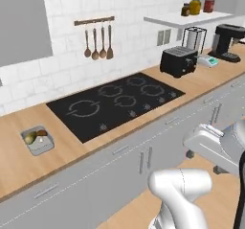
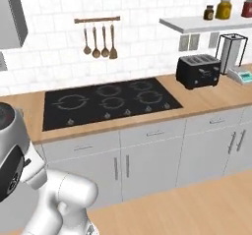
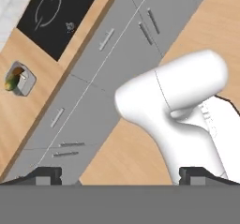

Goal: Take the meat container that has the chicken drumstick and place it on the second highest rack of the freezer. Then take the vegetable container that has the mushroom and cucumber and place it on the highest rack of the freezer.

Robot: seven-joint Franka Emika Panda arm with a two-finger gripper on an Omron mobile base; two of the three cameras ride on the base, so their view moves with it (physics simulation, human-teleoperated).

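While the claw (image 3: pixel 120 174) hangs released over the floor in front of the grey cabinets (image 2: pixel 147 155), jaws wide apart and grasping nothing, the task looks to be at its very start: no container has been taken up. Taking the black cooktop (image 1: pixel 117 102) as the landmark, a small grey container (image 1: pixel 38 139) sits on the wooden bench (image 1: pixel 14 161) just to the left of the cooktop's near left corner, apart from it. It holds a yellow-green piece that I take for the cucumber (image 1: pixel 30 138) with a small brown-reddish lump beside it, likely the mushroom (image 1: pixel 42 132), so this reads as the vegetable container; from the hand view the same tray lies beyond the cooktop's corner, too small to make out more. To the right of the cooktop, well apart from the container, stand a black toaster (image 1: pixel 178 60) and a coffee machine (image 1: pixel 227 41), and above the cooktop utensils (image 1: pixel 98 43) hang on the tiled wall. My judgement is that the step in hand is the search for the meat container with the drumstick, which comes first in the task. The next move calls for bringing that tray and the freezer into sight, probably by driving the base, before the claw reaches out; the vegetable container left of the cooktop should wait its turn.
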